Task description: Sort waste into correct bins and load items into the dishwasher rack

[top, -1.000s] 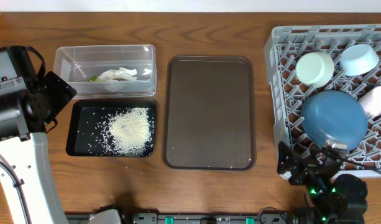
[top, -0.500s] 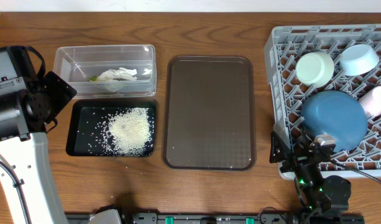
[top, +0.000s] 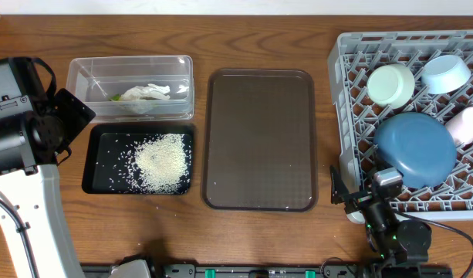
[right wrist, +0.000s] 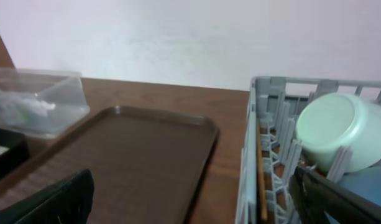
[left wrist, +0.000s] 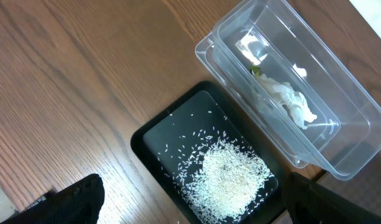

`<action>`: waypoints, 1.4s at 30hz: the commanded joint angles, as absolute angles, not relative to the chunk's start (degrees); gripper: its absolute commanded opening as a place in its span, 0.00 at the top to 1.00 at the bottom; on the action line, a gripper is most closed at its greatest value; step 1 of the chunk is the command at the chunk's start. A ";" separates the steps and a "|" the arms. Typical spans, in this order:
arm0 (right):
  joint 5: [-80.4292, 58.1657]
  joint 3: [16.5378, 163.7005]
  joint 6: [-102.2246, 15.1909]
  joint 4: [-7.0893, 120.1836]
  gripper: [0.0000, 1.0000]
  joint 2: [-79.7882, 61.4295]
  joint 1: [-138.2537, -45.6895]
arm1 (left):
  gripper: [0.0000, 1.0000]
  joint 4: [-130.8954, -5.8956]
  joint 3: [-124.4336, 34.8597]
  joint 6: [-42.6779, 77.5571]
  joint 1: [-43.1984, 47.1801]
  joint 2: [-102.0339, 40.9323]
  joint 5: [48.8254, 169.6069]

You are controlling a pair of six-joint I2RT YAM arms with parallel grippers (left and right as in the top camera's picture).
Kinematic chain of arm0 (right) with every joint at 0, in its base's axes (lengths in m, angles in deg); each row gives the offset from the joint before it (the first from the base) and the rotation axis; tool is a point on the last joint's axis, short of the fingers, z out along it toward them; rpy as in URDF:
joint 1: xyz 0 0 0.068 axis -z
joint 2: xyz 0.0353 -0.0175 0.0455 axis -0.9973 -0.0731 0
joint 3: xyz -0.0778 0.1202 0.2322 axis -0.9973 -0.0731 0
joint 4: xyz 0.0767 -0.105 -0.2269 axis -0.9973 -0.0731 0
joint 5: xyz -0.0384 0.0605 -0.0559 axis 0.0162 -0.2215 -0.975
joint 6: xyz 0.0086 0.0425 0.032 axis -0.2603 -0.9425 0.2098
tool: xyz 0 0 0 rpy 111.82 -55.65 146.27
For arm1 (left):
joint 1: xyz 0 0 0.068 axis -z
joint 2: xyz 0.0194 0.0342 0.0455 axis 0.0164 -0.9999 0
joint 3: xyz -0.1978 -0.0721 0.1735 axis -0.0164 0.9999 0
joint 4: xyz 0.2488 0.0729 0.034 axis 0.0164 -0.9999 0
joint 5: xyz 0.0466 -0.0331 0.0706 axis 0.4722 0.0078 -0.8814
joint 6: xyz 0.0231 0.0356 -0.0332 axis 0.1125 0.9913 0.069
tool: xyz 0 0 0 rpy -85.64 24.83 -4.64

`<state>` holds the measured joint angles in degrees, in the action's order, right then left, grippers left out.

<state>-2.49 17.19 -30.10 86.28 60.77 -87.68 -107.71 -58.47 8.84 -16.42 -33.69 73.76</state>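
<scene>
Plainly — wooden table (top: 259, 35) under dishwasher rack (top: 346, 77), pale wall (right wrist: 178, 37) behind

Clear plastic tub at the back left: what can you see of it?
The clear rectangular plastic tub stands upright and lidless on the wooden table, with rounded corners and a lipped rim. A crumpled white tissue and a small green-yellow wrapper lie inside. Its long side runs along the shallow black tray of rice; whether they touch is unclear.
</scene>
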 commanded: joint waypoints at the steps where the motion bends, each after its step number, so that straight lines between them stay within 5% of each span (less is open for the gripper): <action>1: -3.93 16.54 -25.68 86.59 0.01 61.32 -88.25 | 0.07 -107.90 -58.80 8.80 -16.66 -33.49 73.48; 12: -12.02 16.54 -25.92 93.23 0.01 61.32 -88.25 | 0.07 -107.90 -58.80 8.80 -16.66 -33.49 73.46; 42: -20.67 16.54 -30.86 85.17 0.01 61.32 -88.22 | 0.07 -107.90 -58.80 8.80 -16.66 -33.49 73.46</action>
<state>-19.99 16.65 -30.07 85.34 60.90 -87.68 -107.71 -58.47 8.84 -16.42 -33.69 73.76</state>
